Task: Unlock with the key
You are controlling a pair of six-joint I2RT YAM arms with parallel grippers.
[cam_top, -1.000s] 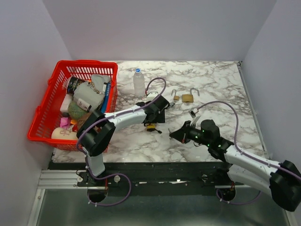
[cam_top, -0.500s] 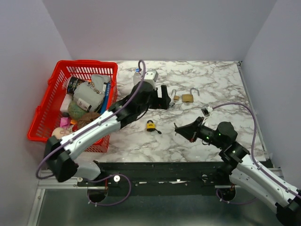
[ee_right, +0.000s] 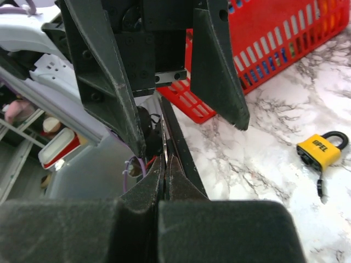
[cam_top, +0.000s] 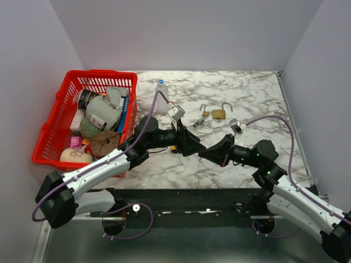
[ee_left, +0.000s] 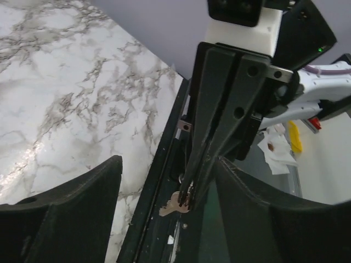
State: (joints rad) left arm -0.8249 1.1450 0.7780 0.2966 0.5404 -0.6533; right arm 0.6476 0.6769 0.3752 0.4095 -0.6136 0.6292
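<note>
Left wrist view: a small, pale metal key (ee_left: 174, 205) is seen pinched at the closed tips of the right gripper (ee_left: 189, 197), flanked by the left gripper's (cam_top: 194, 148) spread fingers. A yellow, black-shackled padlock (ee_right: 321, 149) is laid flat on the marble table (ee_right: 263, 159) nearby.

A robotics lab test cell: plain pale walls (cam_top: 181, 33) box in a marble-patterned tabletop (cam_top: 258, 93); the cabled left arm (cam_top: 98, 167) and right arm (cam_top: 299, 197) are mounted along a metal rail (cam_top: 66, 207) at its near edge. A red basket (cam_top: 49, 137) of jumbled household oddments stands at one side.
</note>
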